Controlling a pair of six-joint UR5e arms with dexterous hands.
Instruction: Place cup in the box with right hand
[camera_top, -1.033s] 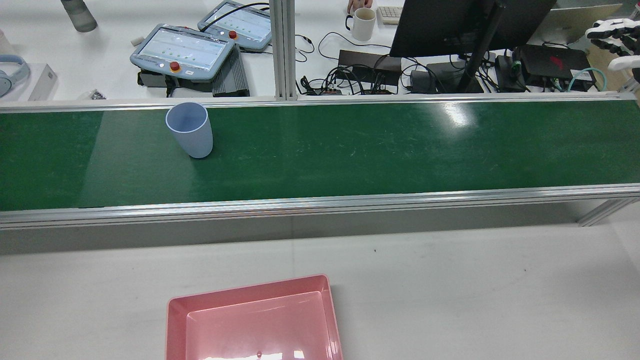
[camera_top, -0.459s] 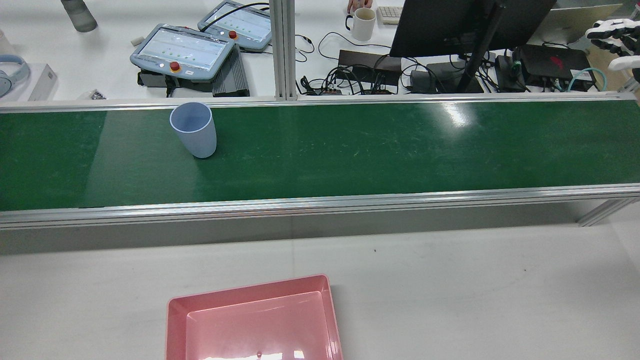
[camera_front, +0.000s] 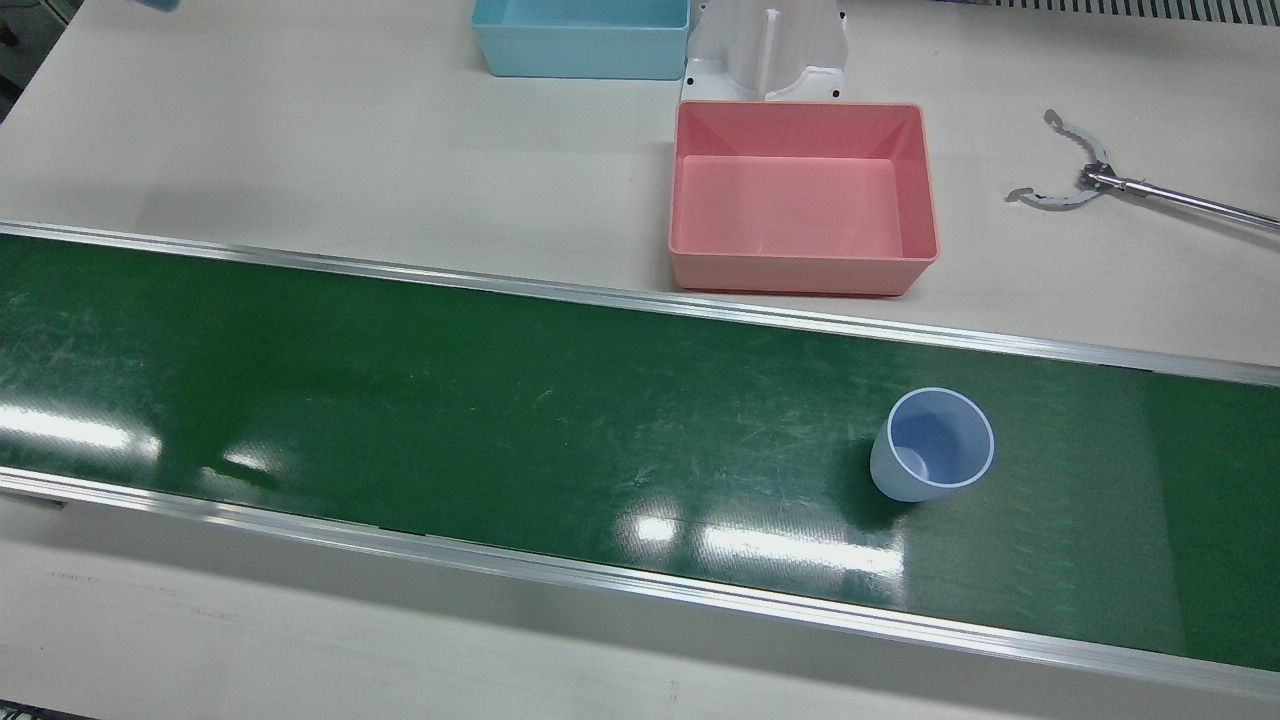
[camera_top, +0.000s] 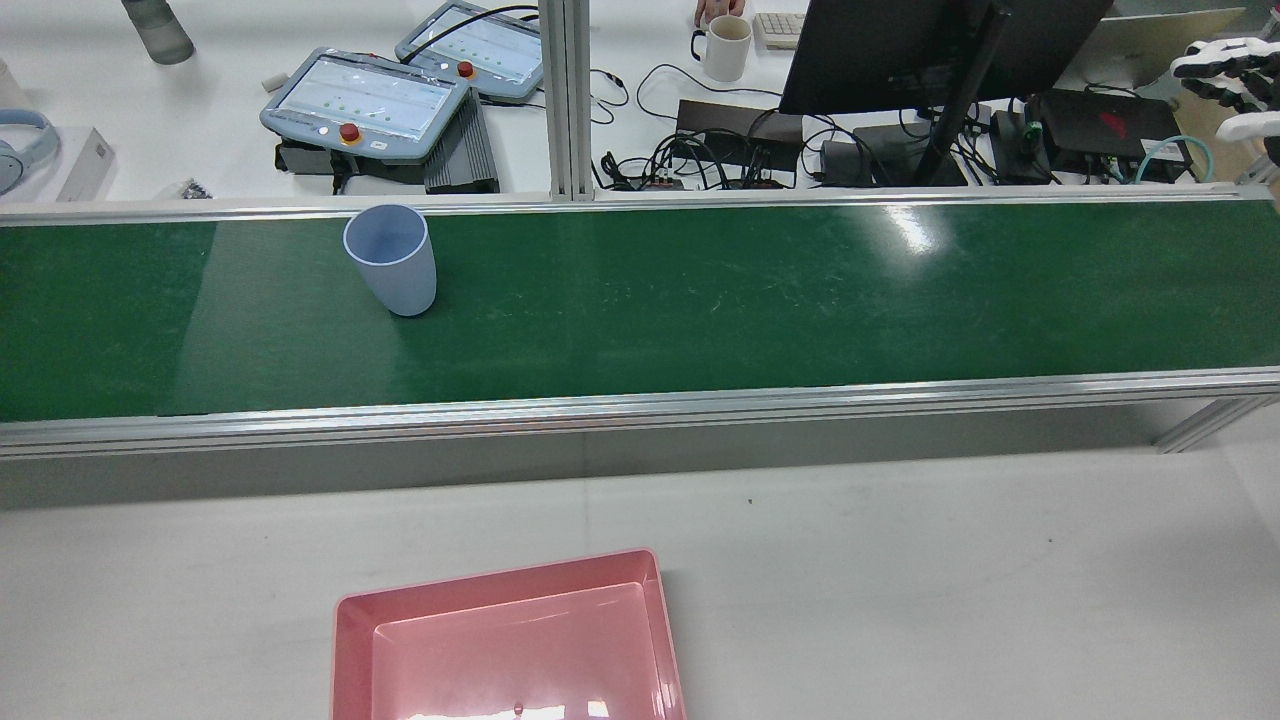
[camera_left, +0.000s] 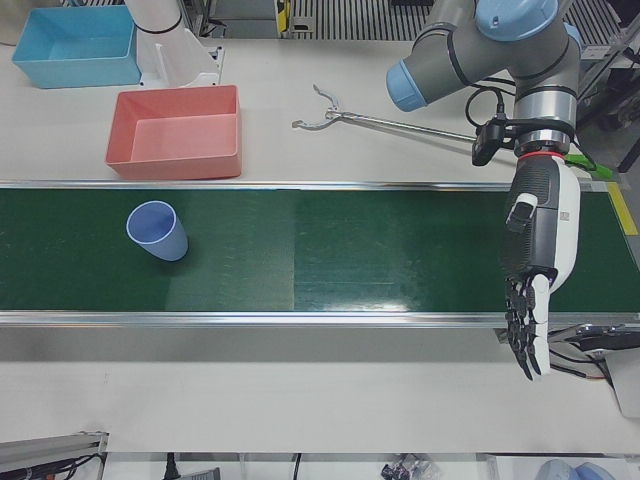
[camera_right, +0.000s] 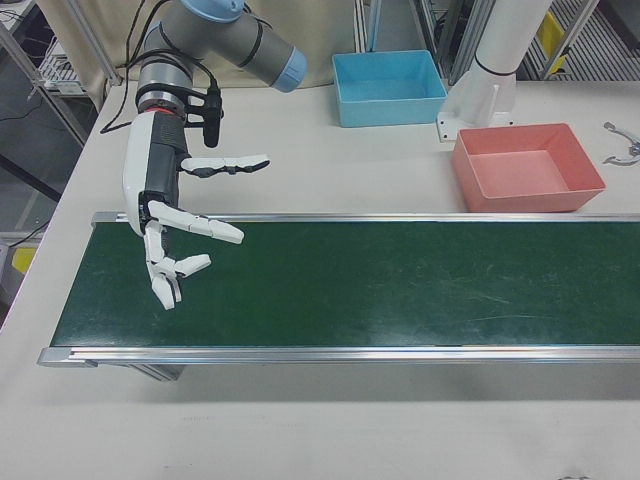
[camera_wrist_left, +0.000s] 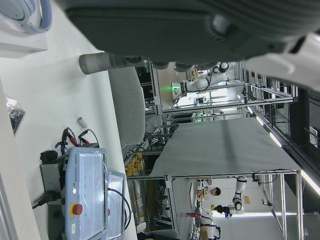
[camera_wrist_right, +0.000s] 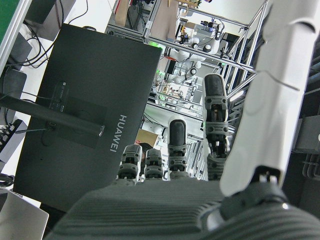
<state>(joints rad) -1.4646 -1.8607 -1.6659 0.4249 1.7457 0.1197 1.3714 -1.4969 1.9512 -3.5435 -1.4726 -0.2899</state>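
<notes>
A light blue cup (camera_front: 932, 445) (camera_top: 390, 258) (camera_left: 157, 230) stands upright on the green conveyor belt (camera_front: 500, 400), toward the robot's left side. The pink box (camera_front: 800, 275) (camera_top: 500, 575) (camera_left: 175, 165) (camera_right: 535, 200) lies empty on the white table beside the belt. My right hand (camera_right: 170, 240) (camera_top: 1230, 75) hangs open over the belt's far end, a long way from the cup, its fingers spread. At the opposite end my left hand (camera_left: 535, 290) is open too, fingers pointing down past the belt's outer edge. Neither hand holds anything.
A blue bin (camera_front: 580, 60) (camera_right: 390, 100) sits behind the pink box, next to an arm pedestal (camera_front: 765, 50). A metal grabber tool (camera_front: 1075, 180) (camera_left: 330, 118) lies on the table. Beyond the belt are a monitor (camera_top: 900, 50), teach pendants (camera_top: 365, 100), cables and a mug (camera_top: 725, 48).
The cup has drifted a little to the right along the belt in the rear view. The right hand has stayed where it was.
</notes>
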